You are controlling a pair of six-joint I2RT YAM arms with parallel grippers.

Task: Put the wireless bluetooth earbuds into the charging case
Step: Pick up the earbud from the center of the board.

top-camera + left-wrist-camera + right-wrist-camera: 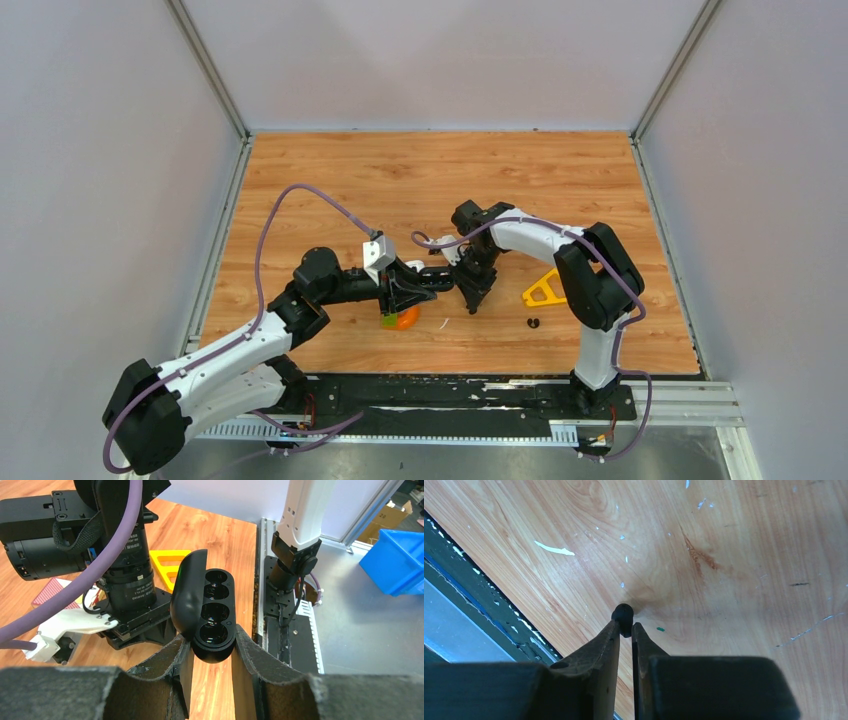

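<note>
- Left wrist view: the left tool is clamped on the lower end of the black charging case, one finger on each side.
- The case is off the counter with its lid swung open to the left. Its round hollows face the camera.
- Right wrist view: the right tool is closed on a black earbud, pinched at the very fingertips above the wood.
- From above, the two tools sit close together near the middle of the counter, with the right tool pointing down just beside the held case.
- A loose black earbud lies on the counter near the yellow frame, well apart from both tools.
- A yellow triangular frame lies beside the right arm, and an orange object sits under the left tool.
</note>
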